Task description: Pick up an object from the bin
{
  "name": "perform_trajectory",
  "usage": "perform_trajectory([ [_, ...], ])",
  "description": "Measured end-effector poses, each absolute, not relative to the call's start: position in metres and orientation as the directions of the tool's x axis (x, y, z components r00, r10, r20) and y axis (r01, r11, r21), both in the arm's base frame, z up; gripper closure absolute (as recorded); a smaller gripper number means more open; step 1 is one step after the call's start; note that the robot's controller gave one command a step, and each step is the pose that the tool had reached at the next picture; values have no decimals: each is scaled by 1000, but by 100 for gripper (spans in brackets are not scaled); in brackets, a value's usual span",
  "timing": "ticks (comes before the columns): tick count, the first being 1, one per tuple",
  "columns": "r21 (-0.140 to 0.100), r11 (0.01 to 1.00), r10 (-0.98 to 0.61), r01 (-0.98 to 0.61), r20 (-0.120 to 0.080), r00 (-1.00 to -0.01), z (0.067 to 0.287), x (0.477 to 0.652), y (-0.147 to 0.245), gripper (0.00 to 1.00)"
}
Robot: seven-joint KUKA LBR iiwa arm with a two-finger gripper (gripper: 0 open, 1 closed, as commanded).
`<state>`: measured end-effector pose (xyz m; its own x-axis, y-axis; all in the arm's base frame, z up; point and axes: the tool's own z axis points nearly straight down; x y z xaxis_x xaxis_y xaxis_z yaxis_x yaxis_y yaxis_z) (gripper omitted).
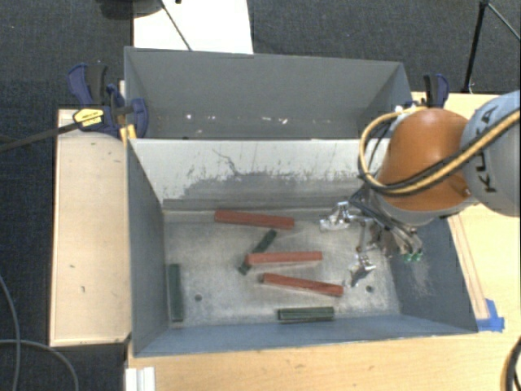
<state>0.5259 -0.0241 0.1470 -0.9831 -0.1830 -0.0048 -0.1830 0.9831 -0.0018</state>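
Pincer [361, 269] low in scuffed grey metal bin [146, 243]
Beside right end of slim red-brown bar [301, 284]; spread or closed, cannot tell.

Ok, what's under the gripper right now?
Under the gripper is bare bin floor, just beyond the right end of the lowest red-brown stick. The arm hides the floor further right.
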Motion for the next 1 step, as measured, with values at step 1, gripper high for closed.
perform_trajectory([
  [1,1,995,-96,-96,1,-995,140,518,4,0],
])
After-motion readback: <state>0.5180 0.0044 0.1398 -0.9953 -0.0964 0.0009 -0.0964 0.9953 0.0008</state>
